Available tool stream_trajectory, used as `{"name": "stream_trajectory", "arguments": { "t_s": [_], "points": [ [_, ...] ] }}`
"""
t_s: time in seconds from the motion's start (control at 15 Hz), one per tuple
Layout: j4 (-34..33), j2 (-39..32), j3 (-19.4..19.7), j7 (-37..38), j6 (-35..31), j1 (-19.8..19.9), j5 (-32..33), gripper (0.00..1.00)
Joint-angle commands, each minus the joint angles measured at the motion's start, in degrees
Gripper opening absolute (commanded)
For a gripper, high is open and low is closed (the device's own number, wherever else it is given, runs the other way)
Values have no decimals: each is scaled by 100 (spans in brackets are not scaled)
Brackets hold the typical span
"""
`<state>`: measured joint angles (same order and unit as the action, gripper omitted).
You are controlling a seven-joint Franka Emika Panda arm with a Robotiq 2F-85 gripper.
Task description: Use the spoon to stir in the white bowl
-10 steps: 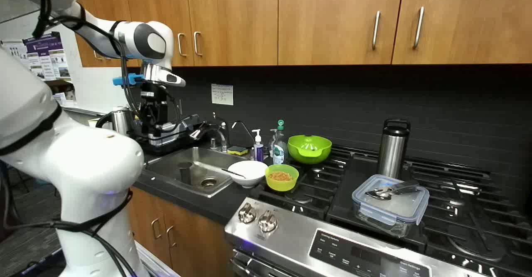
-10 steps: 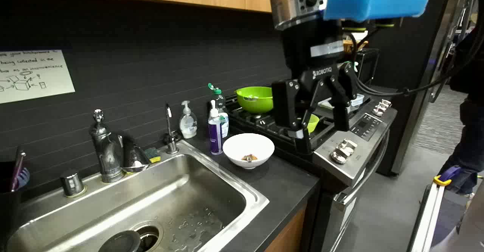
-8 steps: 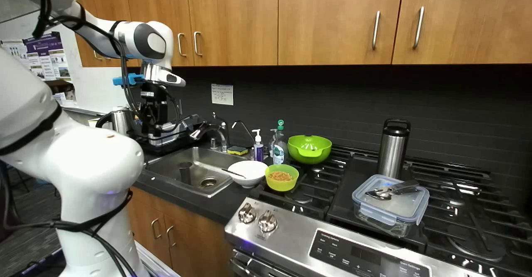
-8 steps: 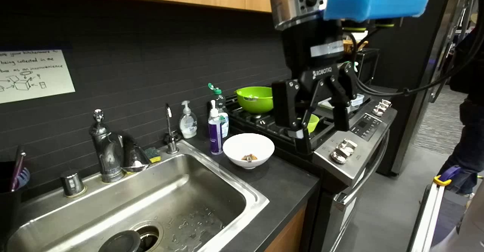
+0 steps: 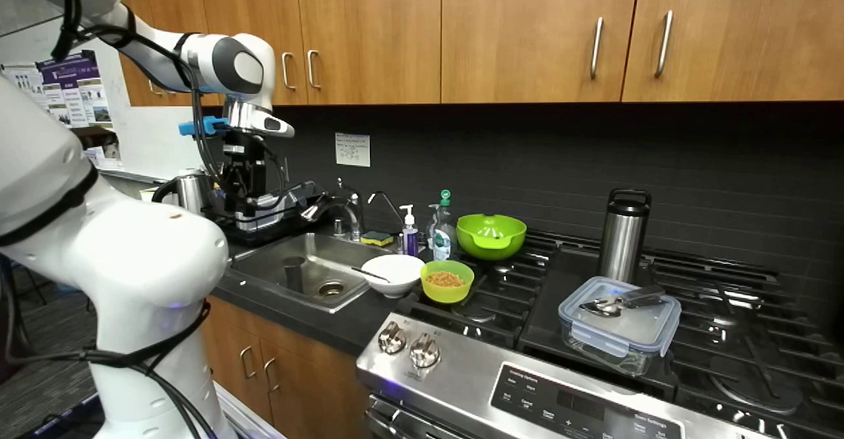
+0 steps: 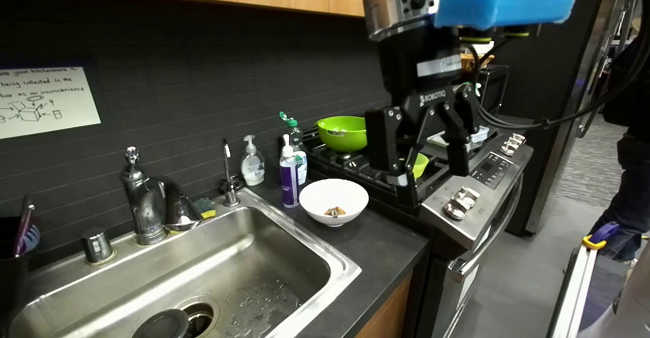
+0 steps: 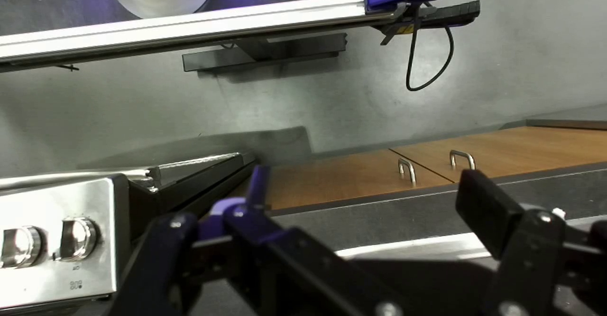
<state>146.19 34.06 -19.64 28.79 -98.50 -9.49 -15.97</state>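
In an exterior view the spoon (image 5: 370, 273) leans in the white bowl (image 5: 400, 269), far end hidden, its slender handle looking dark from here and slanting out over the rim toward the sink (image 6: 228, 246), with the yellow-green bowl (image 5: 448, 296) just beside on the other side. The gripper (image 6: 430, 175) hangs higher and well apart on the sink side, fingers spread with nothing between them, so by my guess it must come down toward the stove (image 5: 461, 356), and probably back toward the wall (image 5: 428, 155), to meet that handle's free end
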Motion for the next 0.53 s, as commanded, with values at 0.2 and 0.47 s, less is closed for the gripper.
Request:
{"name": "stream_trajectory", "arguments": {
  "t_s": [0.2,0.47],
  "points": [
    [18,-10,9,60,-133,32,76,100],
    [10,-129,-18,129,-547,146,228,100]
  ]
}}
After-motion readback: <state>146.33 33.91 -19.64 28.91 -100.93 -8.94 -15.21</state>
